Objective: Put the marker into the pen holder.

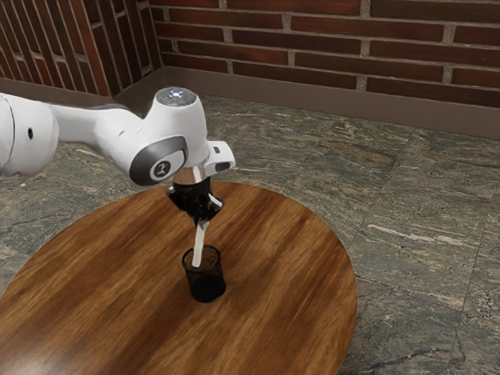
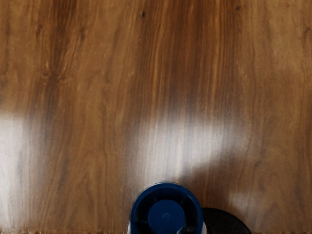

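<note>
Surface: here's the round wooden table (image 1: 289,234), streaky brown grain, gleaming at the near edge, exterior view's left.
Room: veined grey-green stone floor (image 1: 422,211) all round, red brick wall (image 1: 328,39) across the far side!
Pincer: black gripper (image 1: 201,222), closed on the marker (image 1: 199,244).
Marker: white, leaning slightly, blue end up, lower end in the mouth of the black pen holder (image 1: 207,287).
</note>
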Motion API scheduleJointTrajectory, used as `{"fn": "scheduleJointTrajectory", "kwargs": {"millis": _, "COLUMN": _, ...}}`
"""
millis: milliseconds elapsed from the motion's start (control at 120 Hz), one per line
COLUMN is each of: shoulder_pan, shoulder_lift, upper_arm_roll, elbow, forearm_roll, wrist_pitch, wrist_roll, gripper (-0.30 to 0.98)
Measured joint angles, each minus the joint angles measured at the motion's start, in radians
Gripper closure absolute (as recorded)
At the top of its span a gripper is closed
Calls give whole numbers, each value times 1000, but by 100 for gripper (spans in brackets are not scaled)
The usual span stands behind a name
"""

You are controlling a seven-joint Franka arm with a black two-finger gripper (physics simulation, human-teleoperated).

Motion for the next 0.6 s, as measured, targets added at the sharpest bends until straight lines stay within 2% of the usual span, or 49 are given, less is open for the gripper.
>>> {"fn": "scheduleJointTrajectory", "kwargs": {"millis": 67, "shoulder_pan": -2, "shoulder_lift": 26, "upper_arm_roll": 0, "elbow": -1, "forearm_roll": -2, "wrist_pitch": 1, "wrist_roll": -3, "gripper": 75}}
{"fn": "scheduleJointTrajectory", "kwargs": {"millis": 200, "shoulder_pan": -2, "shoulder_lift": 32, "upper_arm_roll": 0, "elbow": -2, "forearm_roll": -20, "wrist_pitch": 2, "wrist_roll": 9, "gripper": 45}}
{"fn": "scheduleJointTrajectory", "kwargs": {"millis": 300, "shoulder_pan": 9, "shoulder_lift": -33, "upper_arm_roll": 9, "elbow": 12, "forearm_roll": -45, "wrist_pitch": -41, "wrist_roll": 24, "gripper": 28}}
{"fn": "scheduleJointTrajectory", "kwargs": {"millis": 475, "shoulder_pan": 12, "shoulder_lift": -74, "upper_arm_roll": 85, "elbow": 331, "forearm_roll": -162, "wrist_pitch": -343, "wrist_roll": 162, "gripper": 12}}
{"fn": "scheduleJointTrajectory", "kwargs": {"millis": 600, "shoulder_pan": 62, "shoulder_lift": -152, "upper_arm_roll": 93, "elbow": 405, "forearm_roll": -186, "wrist_pitch": -523, "wrist_roll": 275, "gripper": 7}}
